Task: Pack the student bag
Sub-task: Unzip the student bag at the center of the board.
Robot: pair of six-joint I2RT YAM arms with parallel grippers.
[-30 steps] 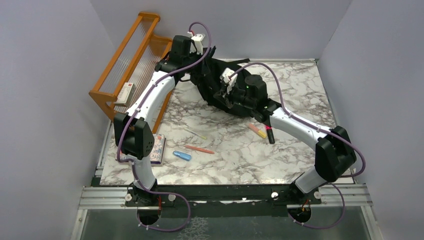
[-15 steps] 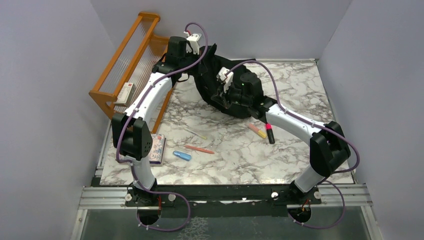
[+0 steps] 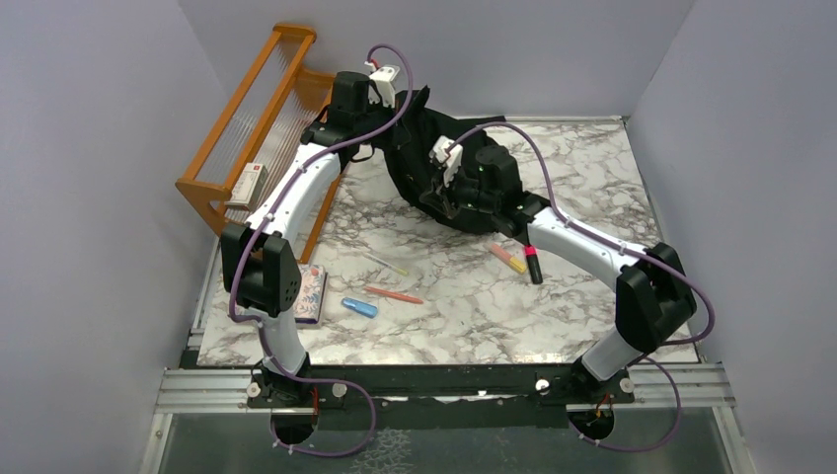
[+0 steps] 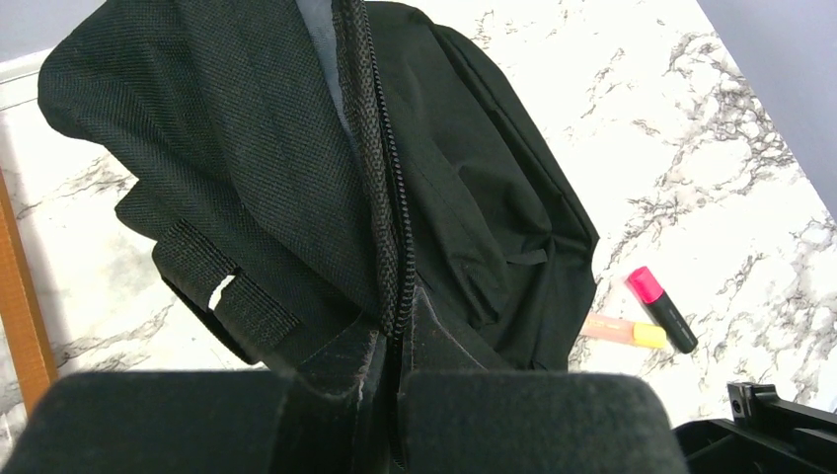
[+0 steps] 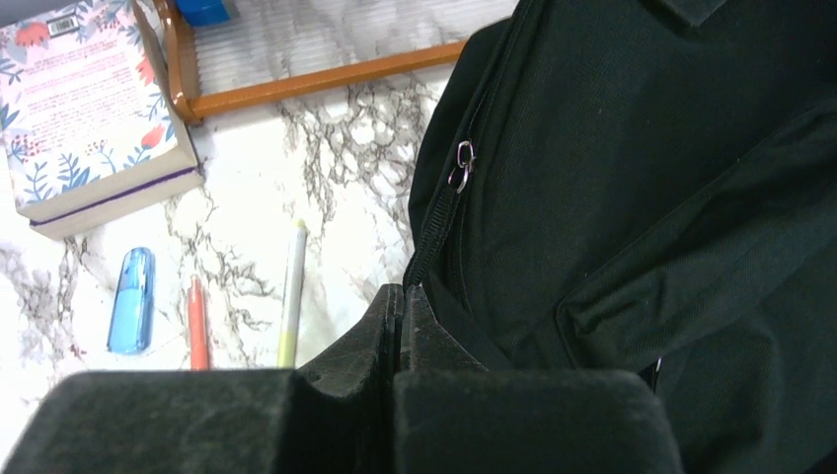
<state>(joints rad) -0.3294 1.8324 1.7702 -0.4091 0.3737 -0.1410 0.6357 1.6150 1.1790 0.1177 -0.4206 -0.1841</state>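
The student bag is a soft black backpack at the back middle of the table, held up between both arms. My left gripper is shut on the bag's zip edge at its upper left. In the left wrist view the zip runs straight down into the closed gripper, with grey lining showing at the top. My right gripper is shut on the bag's lower front edge. In the right wrist view the gripper pinches the fabric just below a metal zip pull.
A wooden rack holding a small box stands at the back left. A floral book, a blue item, an orange pen and a yellow-tipped pen lie front left. A pink highlighter and a peach one lie right of the bag.
Both grippers have barely moved with the bag held in them. In the last half second the right arm has eased slightly forward.
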